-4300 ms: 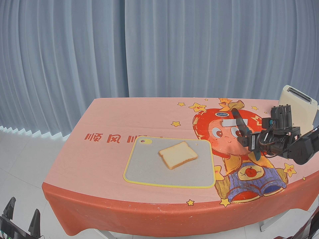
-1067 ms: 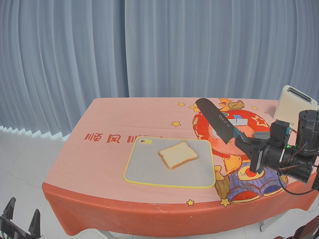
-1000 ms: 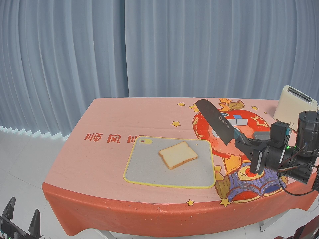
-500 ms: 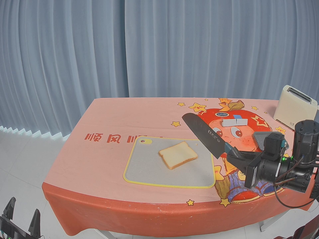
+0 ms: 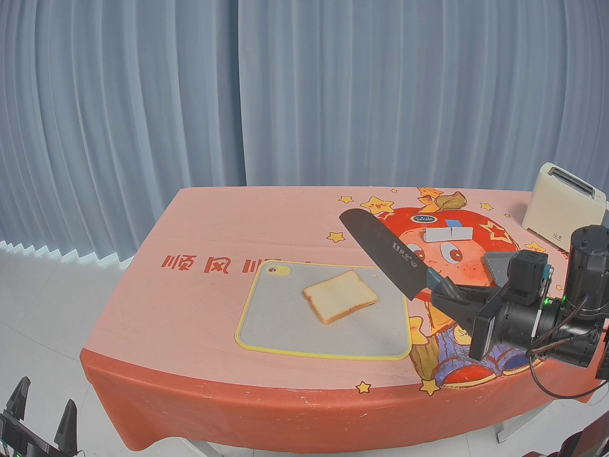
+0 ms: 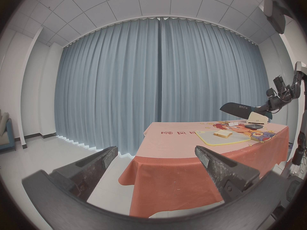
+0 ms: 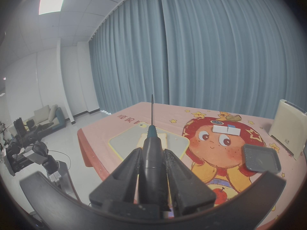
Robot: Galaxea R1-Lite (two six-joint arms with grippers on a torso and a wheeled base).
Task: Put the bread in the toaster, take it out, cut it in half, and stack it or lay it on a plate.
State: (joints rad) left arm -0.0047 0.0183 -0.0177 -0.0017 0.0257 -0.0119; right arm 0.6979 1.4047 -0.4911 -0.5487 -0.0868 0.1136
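Note:
A slice of bread (image 5: 339, 296) lies flat on the grey, yellow-rimmed cutting board (image 5: 279, 325). My right gripper (image 5: 451, 294) is shut on the teal handle of a black knife (image 5: 384, 252). It holds the knife in the air, with the blade slanting up over the board's far right corner, to the right of the bread. From the right wrist, the gripper (image 7: 152, 152) clamps the handle and the blade (image 7: 152, 111) is edge-on over the bread (image 7: 161, 137). My left gripper (image 5: 41, 414) hangs open low beside the table (image 6: 156, 163).
The white toaster (image 5: 561, 207) stands at the table's far right corner. A dark grey square plate (image 7: 260, 158) lies near it, partly behind my right arm (image 5: 498, 261). A small white-and-blue block (image 5: 449, 233) rests on the printed tablecloth. The table's left part is bare.
My right arm has raised the knife from beside the toaster and carried it left and nearer; the blade has reached the board's right corner. Bread, board and left arm have not moved.

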